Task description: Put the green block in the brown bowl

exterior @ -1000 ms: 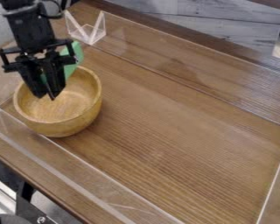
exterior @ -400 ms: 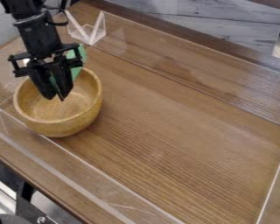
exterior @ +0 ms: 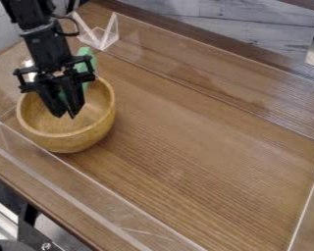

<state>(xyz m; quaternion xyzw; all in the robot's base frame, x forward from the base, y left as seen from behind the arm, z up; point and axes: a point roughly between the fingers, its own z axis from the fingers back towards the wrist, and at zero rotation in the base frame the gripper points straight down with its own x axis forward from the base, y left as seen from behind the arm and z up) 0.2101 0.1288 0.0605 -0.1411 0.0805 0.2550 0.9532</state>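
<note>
The brown bowl (exterior: 42, 125) stands at the left of the wooden table. My gripper (exterior: 67, 110) points steeply down into its hollow, the dark fingers pressed together and shut, their tips just above the bowl's floor. Nothing green shows between the tips. The green block (exterior: 86, 63) shows only as a bright green strip to the right of the gripper in the picture, level with the bowl's far rim. The arm hides most of the block. I cannot tell whether the block touches the gripper or the bowl.
A low clear wall (exterior: 81, 191) fences the table along its front and left edges. A clear folded piece (exterior: 105, 32) stands behind the bowl. Bare wood (exterior: 212, 127) stretches to the right of the bowl.
The gripper has shifted right and sunk lower into the bowl, staying shut. The green strip has kept nearly the same place.
</note>
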